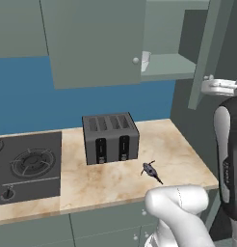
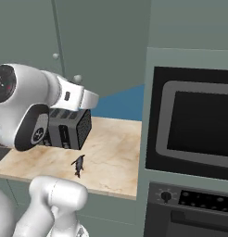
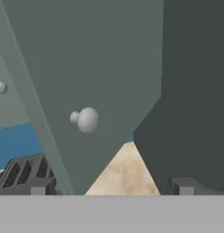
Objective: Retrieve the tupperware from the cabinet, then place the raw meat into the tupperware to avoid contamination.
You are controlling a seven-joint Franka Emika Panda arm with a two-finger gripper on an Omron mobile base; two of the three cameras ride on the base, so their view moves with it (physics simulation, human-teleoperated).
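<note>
Though legible writing eludes — fingers (image 3: 111, 187) spread before cabinet (image 3: 86, 68) knob (image 3: 85, 119).

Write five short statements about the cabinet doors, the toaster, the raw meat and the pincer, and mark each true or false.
1. Both doors of the cabinet stand open. True.
2. The raw meat lies on top of the toaster. False: it lies on the marble counter, in front of the toaster and to its right in the left base view, apart from it.
3. The toaster has four slots. True.
4. The pincer is shut on a door knob. False: the fingertips stand wide apart, and in the hand view the knob sits ahead of them, untouched.
5. The toaster stands on the stove burner. False: it stands on the counter beside the cooktop.
</note>
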